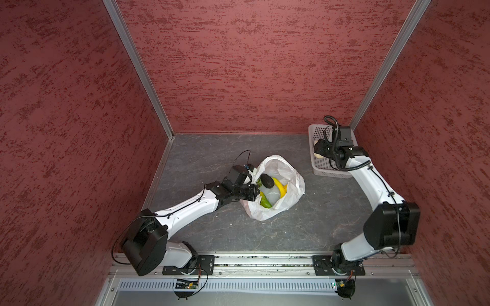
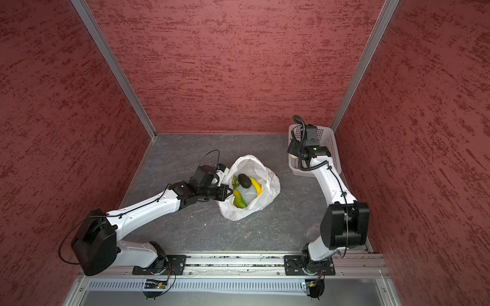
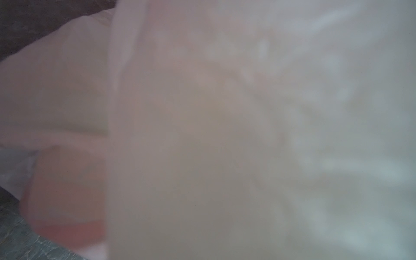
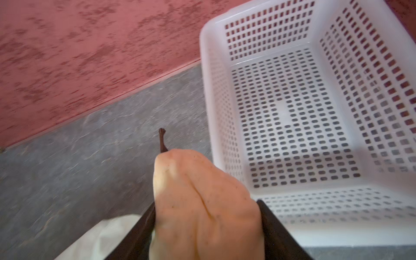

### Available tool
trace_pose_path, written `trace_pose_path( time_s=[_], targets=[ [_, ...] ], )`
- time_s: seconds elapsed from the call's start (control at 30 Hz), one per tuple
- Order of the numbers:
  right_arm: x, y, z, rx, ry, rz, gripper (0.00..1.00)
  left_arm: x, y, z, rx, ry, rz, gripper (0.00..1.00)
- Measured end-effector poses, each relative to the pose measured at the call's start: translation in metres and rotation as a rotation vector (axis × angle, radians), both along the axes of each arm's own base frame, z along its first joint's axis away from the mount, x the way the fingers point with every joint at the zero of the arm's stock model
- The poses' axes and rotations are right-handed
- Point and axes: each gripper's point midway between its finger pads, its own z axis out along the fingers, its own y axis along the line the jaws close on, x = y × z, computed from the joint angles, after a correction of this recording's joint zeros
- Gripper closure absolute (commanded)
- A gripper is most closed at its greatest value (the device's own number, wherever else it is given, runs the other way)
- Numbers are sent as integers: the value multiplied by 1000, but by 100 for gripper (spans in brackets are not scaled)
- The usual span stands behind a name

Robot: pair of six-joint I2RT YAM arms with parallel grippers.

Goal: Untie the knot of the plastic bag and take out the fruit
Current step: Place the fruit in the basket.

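**A:** Where does the pale fruit [image 4: 202, 202] sit against the basket [image 4: 203, 90]?

**B:** It's clamped in the right pincer [image 4: 209, 225], a finger [image 4: 276, 229] on each flank. It hangs at the basket's left rim. The open tub lies to its right, and what shows of the tub is empty.

**A:** And its long axis?

**B:** It runs out along the fingers, with the stem end leading toward the far wall. I'd judge the coming move to be a short carry rightward over the rim, then a release.

**A:** Which pincer is nearer?

**B:** The right one, easily. The basket sits in the far right corner, and the left pincer [image 1: 252, 194] is well apart from it. That one is closed at the left edge of the bag [image 1: 289, 169] and seems to be pinching the plastic. Its wrist view is nothing but blurred film, so I can't tell exactly what it has hold of.

**A:** Any knot?

**B:** I can't see one. The bag lies mid-bench with its mouth gaping. A banana [image 1: 278, 185], a dark fruit [image 1: 266, 180] and a green fruit [image 1: 265, 203] show inside.

**A:** What about the surface and the room?

**B:** The bench [image 1: 305, 220] is flat, grey and stone-patterned, and bare between bag and basket. Red walls [image 1: 238, 66] close in just behind and to the right of the basket. There's little room beyond it, and the raised rim could catch a low fruit.
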Motion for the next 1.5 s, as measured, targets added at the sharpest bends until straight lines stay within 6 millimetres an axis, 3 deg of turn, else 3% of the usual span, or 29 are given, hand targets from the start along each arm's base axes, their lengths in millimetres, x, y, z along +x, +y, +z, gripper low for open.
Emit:
trace_pose_path(
  time_s=[0.23,0.37,0.5,0.73,0.9,1.0,1.1,1.37,1.5],
  targets=[
    [29,-45,-64,-26,78,-108,64,-1,-1,0,0,0,-3,100],
    [37,-56,-91,-25,130,-127,50,-1,-3,0,-2,-2,-7,100],
    [39,-59,-109,-23,167,-134,26,-1,-3,0,-3,-3,-8,100],
    [37,-57,-102,-12,159,-127,2,-1,-3,0,-3,-3,-8,100],
    [31,-51,-77,-7,126,-96,1,-1,-3,0,-2,-4,-8,100],
    [22,-40,-54,-12,100,-51,1,-1,-3,0,-2,-3,-9,100],
    [5,-16,-24,-16,54,18,1,-1,-3,0,0,-7,-11,100],
    [-68,92,58,57,-85,315,1,1,-1,0,6,-11,-12,100],
    [-105,152,73,98,-96,482,2,2,-1,3,2,-17,-12,100]
  ],
)
